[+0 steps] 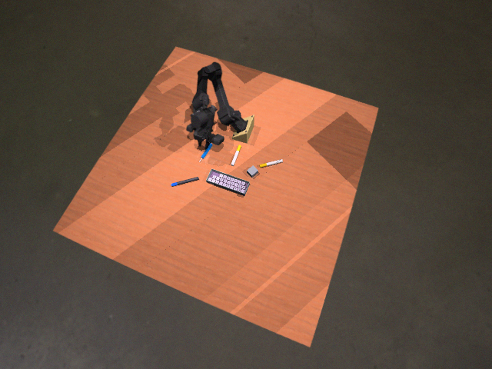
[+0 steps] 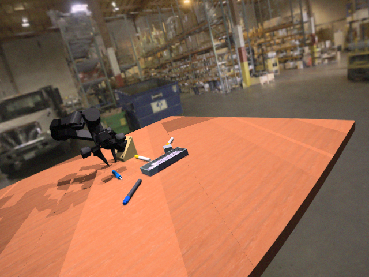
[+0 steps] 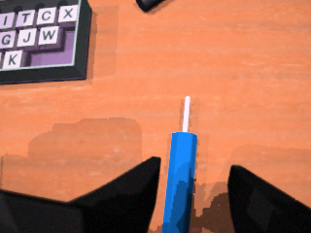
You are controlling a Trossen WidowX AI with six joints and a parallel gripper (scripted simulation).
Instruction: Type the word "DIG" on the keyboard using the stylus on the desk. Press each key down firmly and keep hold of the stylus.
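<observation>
The blue stylus (image 1: 205, 151) (image 2: 116, 174) (image 3: 184, 155) lies on the desk, its thin white tip pointing up the wrist view. My gripper (image 1: 203, 147) (image 2: 112, 163) (image 3: 194, 170) is partly open above it. In the wrist view the stylus runs between the two fingers, nearer the left one, with a gap on both sides; it is not gripped. The keyboard (image 1: 228, 182) (image 2: 149, 171) (image 3: 84, 39) lies apart from the stylus. In the wrist view only its corner shows, with the I and G keys at the left edge; D is out of that view.
A dark pen with a blue end (image 1: 186, 181) (image 2: 132, 190) (image 3: 148, 4) lies beside the keyboard. One white and yellow marker (image 1: 236, 155) (image 2: 143, 158) lies near the arm's tan base (image 1: 249, 131). Another (image 1: 271, 163) lies beyond a grey block (image 1: 252, 171) (image 2: 168, 148).
</observation>
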